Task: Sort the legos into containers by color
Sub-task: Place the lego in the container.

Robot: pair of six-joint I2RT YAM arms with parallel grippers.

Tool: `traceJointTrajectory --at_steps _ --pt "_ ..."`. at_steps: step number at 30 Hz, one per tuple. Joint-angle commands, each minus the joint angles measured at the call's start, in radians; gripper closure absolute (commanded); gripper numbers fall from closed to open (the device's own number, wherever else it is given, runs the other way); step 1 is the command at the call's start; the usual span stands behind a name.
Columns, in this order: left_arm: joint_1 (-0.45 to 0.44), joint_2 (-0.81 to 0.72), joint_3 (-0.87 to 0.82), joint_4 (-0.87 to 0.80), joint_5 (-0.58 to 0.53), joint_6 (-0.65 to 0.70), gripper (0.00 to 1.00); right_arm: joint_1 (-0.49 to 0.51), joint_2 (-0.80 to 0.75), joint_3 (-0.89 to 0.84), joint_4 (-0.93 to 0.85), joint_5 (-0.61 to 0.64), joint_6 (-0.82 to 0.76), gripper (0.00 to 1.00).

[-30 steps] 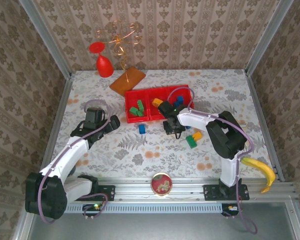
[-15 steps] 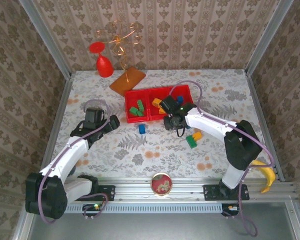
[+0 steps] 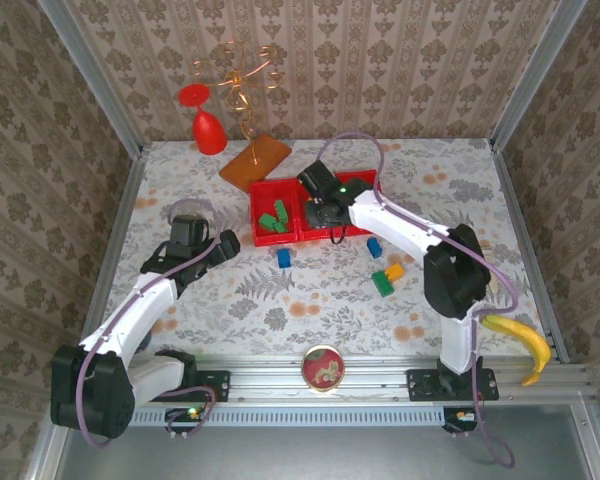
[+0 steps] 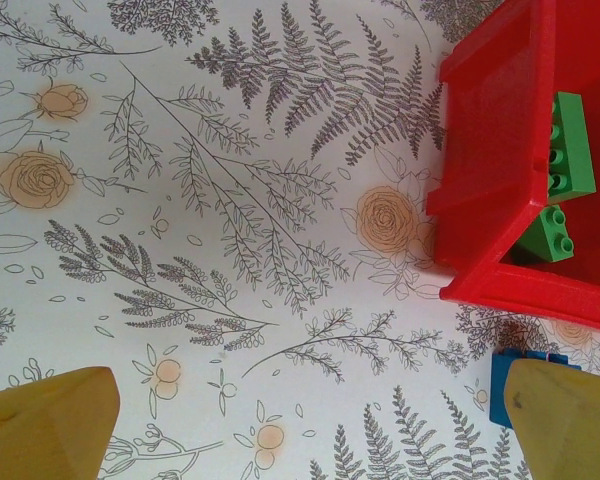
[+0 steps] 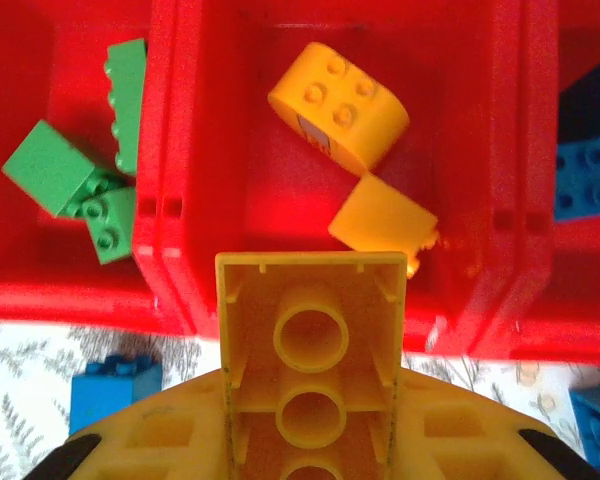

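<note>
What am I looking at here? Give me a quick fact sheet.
Right gripper: shut on a yellow brick, over the front of the tray, middle compartment
Left gripper: open, empty, above the table
Tray contents: green bricks left, yellow bricks middle, blue bricks right
Loose: near blue brick, far blue brick, orange brick, green brick

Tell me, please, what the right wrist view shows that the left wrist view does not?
Right wrist view: the right gripper shut on a yellow brick, held at the middle compartment of the red tray, where two yellow bricks lie, and blue bricks in the next compartment. Left wrist view: the left gripper open over flowered tablecloth. Both: the red tray, the green bricks in its end compartment, and a loose blue brick on the cloth just outside it.
</note>
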Motion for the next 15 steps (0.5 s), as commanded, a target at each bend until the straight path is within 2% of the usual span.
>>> traceJointTrajectory --at_steps 1,8,15 --pt "0.009 -0.008 0.002 0.008 0.018 0.013 0.00 -0.001 0.080 0.102 -0.054 0.061 -0.032 0.82" --pt "0.000 -0.035 -0.012 0.013 0.024 0.013 0.00 -0.021 0.208 0.229 -0.056 0.070 -0.048 0.76" --pt "-0.067 -0.043 -0.017 0.031 0.006 0.000 0.00 -0.051 0.233 0.241 -0.029 0.033 -0.043 0.55"
